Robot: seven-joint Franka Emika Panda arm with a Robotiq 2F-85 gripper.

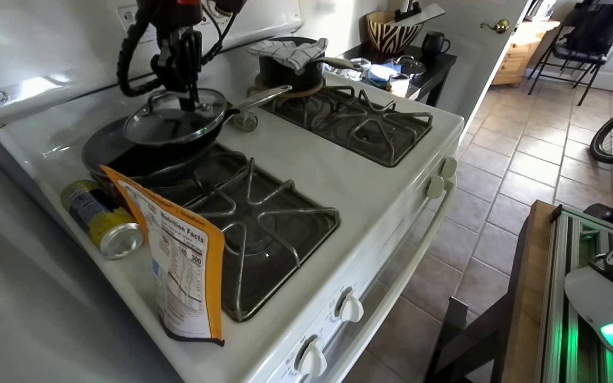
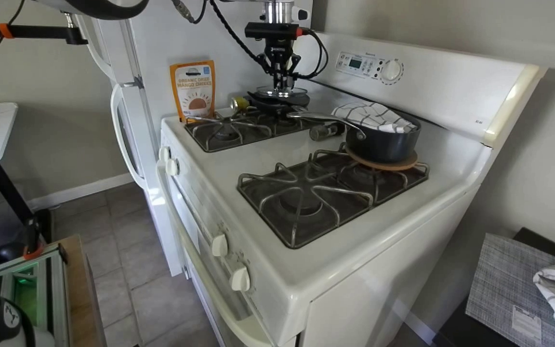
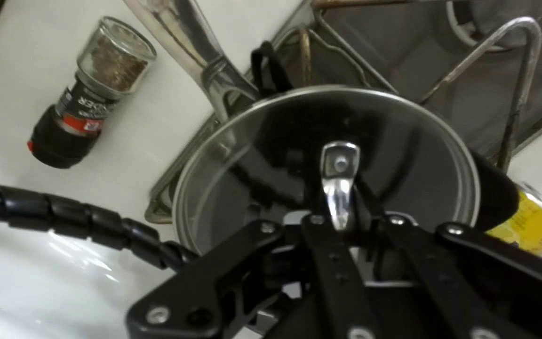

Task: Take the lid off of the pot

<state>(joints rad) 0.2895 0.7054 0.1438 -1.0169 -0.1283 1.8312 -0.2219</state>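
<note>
The round dark glassy lid [image 1: 141,130] with a pale metal rim and a shiny metal arch handle covers the dark pot [image 1: 208,139], which has a long metal side handle [image 1: 264,98]. The pot sits over a wider dark pan [image 1: 93,151] at the back burner. The lid also shows in an exterior view [image 2: 263,90] and fills the middle of the wrist view [image 3: 407,141]. My gripper [image 3: 340,207] points down with its fingers close around the lid's handle [image 3: 340,165], shut on it. I cannot tell whether the lid touches the pot's rim.
A yellow can [image 1: 101,218] lies and an orange-edged pouch [image 1: 184,276] stands beside the pan. A grinder [image 3: 92,89] lies near the pot's handle. A black pot with a cloth [image 2: 383,144] stands on the farther burner. The stove's back panel [image 2: 431,82] rises close behind the gripper.
</note>
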